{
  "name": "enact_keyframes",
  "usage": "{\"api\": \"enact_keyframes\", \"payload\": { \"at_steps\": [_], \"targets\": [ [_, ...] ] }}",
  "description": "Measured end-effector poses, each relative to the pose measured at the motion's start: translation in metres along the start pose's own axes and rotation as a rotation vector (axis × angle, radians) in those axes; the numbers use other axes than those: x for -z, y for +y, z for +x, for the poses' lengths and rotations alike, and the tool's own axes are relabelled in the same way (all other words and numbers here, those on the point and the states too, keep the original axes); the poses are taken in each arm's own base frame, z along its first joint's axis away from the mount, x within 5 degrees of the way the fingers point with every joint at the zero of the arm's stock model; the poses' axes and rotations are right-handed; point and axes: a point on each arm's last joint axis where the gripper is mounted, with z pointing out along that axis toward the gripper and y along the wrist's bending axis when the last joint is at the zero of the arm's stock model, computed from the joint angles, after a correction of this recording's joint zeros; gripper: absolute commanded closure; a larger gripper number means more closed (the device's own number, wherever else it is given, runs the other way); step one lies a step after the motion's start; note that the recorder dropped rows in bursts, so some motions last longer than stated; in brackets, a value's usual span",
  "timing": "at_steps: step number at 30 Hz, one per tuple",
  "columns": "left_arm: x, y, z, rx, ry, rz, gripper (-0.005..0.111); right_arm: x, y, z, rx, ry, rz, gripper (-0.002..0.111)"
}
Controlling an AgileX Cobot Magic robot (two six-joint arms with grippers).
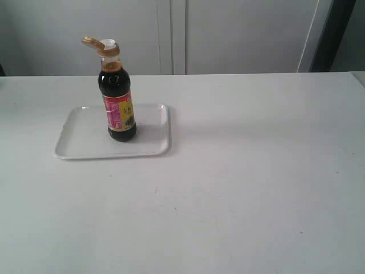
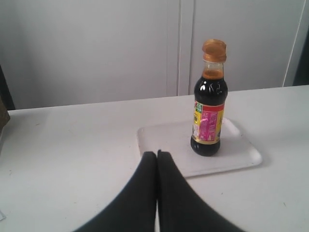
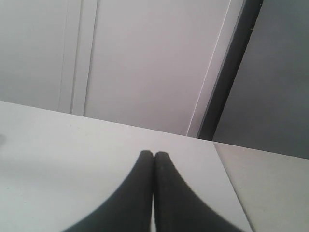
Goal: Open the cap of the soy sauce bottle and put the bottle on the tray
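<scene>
The soy sauce bottle (image 1: 117, 103) (image 2: 209, 115) stands upright on the white tray (image 1: 80, 140) (image 2: 241, 150), dark liquid inside and a pink and yellow label on its body. Its golden-brown cap (image 1: 100, 45) (image 2: 214, 50) is flipped open, the lid hanging to the left and the white spout showing. My left gripper (image 2: 157, 153) is shut and empty, a short way from the tray's near edge and apart from the bottle. My right gripper (image 3: 154, 154) is shut and empty over bare table, with no task object in its view. Neither gripper shows in the exterior view.
The white table (image 1: 239, 171) spreads to the right and front of the tray. A pale panelled wall (image 1: 228, 34) stands behind it, with a dark vertical strip (image 1: 336, 34) at the far right. A table edge (image 3: 227, 183) runs beside the right gripper.
</scene>
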Motion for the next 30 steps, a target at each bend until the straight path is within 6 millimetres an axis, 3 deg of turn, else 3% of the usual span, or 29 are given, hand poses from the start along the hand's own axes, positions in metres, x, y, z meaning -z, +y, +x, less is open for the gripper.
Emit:
{"api": "enact_keyframes", "payload": {
  "at_steps": [14, 30],
  "targets": [
    [-0.016, -0.003, 0.047, -0.115, 0.152, 0.04, 0.107, 0.0, 0.0, 0.0, 0.0, 0.0, 0.0, 0.108],
    [-0.017, 0.0, 0.064, -0.067, 0.225, -0.043, 0.107, 0.0, 0.0, 0.0, 0.0, 0.0, 0.0, 0.108]
  ]
}}
